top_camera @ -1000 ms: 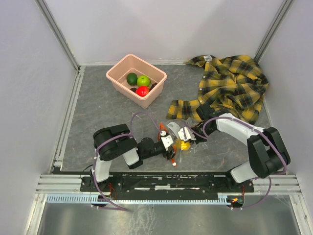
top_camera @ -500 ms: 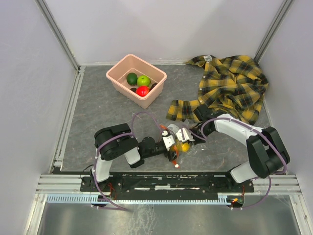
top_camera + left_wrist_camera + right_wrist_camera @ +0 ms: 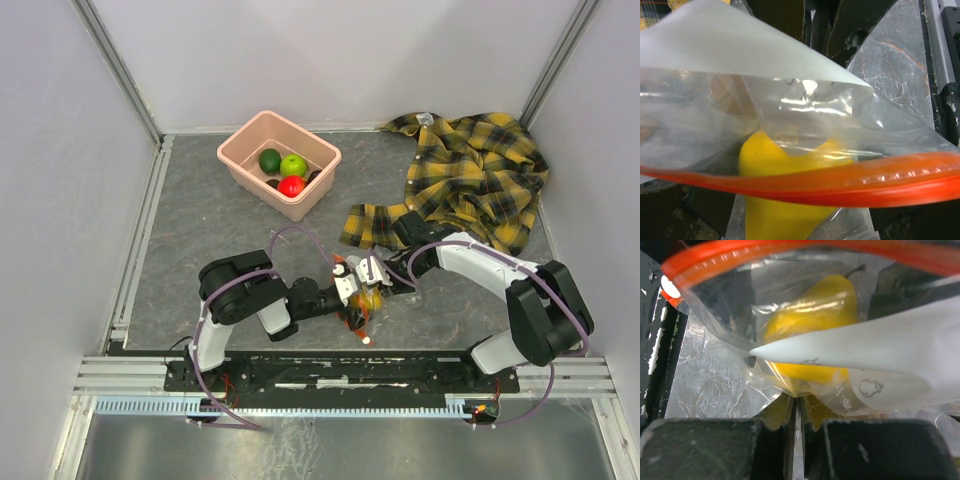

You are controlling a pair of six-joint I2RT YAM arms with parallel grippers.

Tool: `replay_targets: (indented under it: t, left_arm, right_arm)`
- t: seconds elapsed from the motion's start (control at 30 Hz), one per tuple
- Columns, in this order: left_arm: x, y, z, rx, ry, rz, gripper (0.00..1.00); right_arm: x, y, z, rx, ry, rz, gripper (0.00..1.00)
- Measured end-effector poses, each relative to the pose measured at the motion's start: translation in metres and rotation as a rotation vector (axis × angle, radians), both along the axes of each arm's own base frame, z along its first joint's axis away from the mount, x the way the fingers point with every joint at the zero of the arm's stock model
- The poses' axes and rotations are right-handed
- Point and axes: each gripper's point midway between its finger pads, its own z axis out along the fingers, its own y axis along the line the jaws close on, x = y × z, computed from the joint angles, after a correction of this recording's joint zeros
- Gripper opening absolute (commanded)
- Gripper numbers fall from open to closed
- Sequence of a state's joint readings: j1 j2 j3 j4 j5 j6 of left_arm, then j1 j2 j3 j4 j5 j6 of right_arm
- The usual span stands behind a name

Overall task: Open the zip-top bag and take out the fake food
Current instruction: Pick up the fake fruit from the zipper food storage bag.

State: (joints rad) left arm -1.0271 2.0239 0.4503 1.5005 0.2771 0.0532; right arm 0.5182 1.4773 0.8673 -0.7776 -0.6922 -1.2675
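The zip-top bag (image 3: 362,300) lies between my two grippers near the table's front edge, its orange-red zip strip (image 3: 840,182) running across the left wrist view. One yellow fake food piece (image 3: 810,315) sits inside the bag. My left gripper (image 3: 346,292) is open, its dark fingers (image 3: 700,212) wide apart on either side of the zip edge and the yellow fruit (image 3: 780,200). My right gripper (image 3: 796,407) is shut on a pinch of the bag's clear film just below the fruit. Dark green, light green (image 3: 293,165) and red (image 3: 291,186) fake food lie in the pink tub.
The pink tub (image 3: 240,150) stands at the back left. A yellow-and-black plaid shirt (image 3: 470,180) is heaped at the back right, its sleeve reaching toward the right arm. Metal rails run along the table's left and front edges.
The left gripper's jaws have spread wide. The bag and its yellow fruit have shifted slightly left, and the zip's end has dropped a little nearer the front edge. The right gripper stays pinched on the film.
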Motion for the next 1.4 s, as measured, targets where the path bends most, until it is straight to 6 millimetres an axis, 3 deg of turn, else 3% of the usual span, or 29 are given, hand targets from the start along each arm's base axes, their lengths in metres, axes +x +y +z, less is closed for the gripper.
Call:
replay_targets:
  t: [0.2, 0.43, 0.6, 0.9, 1.27, 1.4]
  left_arm:
    - [0.0, 0.002, -0.007, 0.005, 0.035, 0.005, 0.99]
    - [-0.005, 0.033, -0.024, 0.052, 0.094, 0.04, 0.99]
    - [-0.008, 0.039, -0.025, 0.057, 0.1, 0.032, 0.99]
    - [-0.013, 0.04, -0.021, 0.052, 0.099, 0.009, 1.0]
    - [-0.009, 0.037, -0.017, 0.039, 0.093, 0.001, 0.95]
    - [-0.006, 0.033, -0.013, 0.026, 0.085, 0.003, 0.88]
  right_arm:
    - [-0.001, 0.005, 0.003, 0.011, 0.009, -0.002, 0.17]
    - [0.008, 0.001, 0.009, 0.013, -0.002, -0.027, 0.36]
    - [0.008, -0.007, 0.009, 0.009, 0.003, -0.02, 0.43]
    - [0.005, 0.006, 0.006, 0.019, -0.018, 0.0, 0.21]
    - [-0.009, 0.042, 0.003, -0.017, 0.096, -0.044, 0.15]
    - [-0.009, 0.046, 0.006, -0.02, 0.134, -0.057, 0.05]
